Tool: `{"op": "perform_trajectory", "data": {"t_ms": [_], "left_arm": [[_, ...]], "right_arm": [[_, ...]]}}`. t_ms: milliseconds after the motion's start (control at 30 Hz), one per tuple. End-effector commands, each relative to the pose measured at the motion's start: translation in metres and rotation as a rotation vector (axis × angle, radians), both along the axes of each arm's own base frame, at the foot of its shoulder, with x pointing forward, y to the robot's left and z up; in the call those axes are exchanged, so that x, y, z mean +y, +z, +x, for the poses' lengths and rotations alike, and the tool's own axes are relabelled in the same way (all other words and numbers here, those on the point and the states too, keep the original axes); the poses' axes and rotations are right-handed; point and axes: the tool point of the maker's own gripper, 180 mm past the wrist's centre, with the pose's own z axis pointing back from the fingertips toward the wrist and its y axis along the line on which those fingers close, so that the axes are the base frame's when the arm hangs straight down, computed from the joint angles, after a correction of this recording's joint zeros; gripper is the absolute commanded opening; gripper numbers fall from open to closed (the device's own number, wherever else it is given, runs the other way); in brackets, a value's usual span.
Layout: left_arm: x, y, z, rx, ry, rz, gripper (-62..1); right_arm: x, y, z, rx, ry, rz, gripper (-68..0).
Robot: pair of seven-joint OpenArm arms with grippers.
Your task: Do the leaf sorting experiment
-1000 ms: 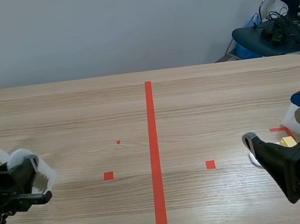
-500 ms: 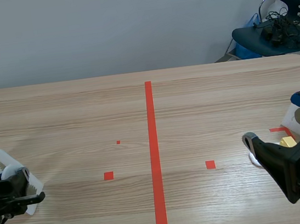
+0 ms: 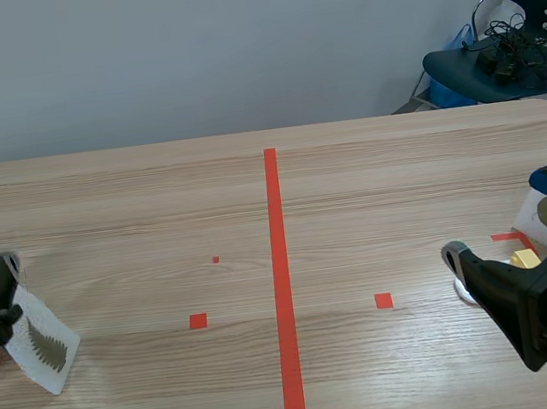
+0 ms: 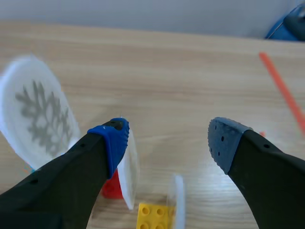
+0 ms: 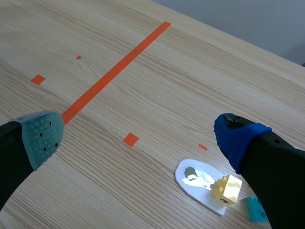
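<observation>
Far left of the long orange-red tape line (image 3: 284, 294), the left gripper (image 4: 176, 138) is half open and empty, just beside a white laminated card printed with a dark feathery leaf (image 3: 45, 345). Far right of the line, the right gripper (image 5: 140, 138) is spread wide, holding nothing. I'd say: straddle the card's thin edge squarely and close gently, so it neither bends nor slides.

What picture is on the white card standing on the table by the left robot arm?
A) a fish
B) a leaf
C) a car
B: the white card shows a dark, feathery leaf shape.
</observation>
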Motion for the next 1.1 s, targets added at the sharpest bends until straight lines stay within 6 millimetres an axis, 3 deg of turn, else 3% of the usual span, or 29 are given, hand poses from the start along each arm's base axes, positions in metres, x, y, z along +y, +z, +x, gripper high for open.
{"op": "perform_trajectory", "data": {"t_ms": [0,100,200,333,667,867,1067], "left_arm": [[-0.014,0.026,-0.003,-0.053,-0.082,0.001,-15.7],[-0.053,0.064,-0.014,-0.124,-0.284,0.007,1.3],[-0.096,0.093,-0.031,-0.186,-0.488,0.004,1.4],[-0.137,0.107,-0.056,-0.197,-0.701,0.014,1.4],[-0.154,0.088,-0.063,-0.136,-0.746,-0.055,1.4],[-0.151,0.071,-0.062,-0.092,-0.732,-0.079,1.4],[-0.15,0.07,-0.062,-0.089,-0.73,-0.08,1.4]], "right_arm": [[0.001,0.013,0.006,-0.047,-0.001,0.014,0.4],[0.001,0.013,0.006,-0.048,-0.001,0.014,0.4],[0.001,0.013,0.006,-0.048,-0.001,0.014,0.4],[0.001,0.013,0.006,-0.047,-0.001,0.014,0.4],[0.001,0.013,0.006,-0.047,0.0,0.014,0.4],[0.002,0.013,0.006,-0.048,0.004,0.014,0.4],[0.008,0.01,0.012,-0.028,0.056,-0.023,0.4]]}}
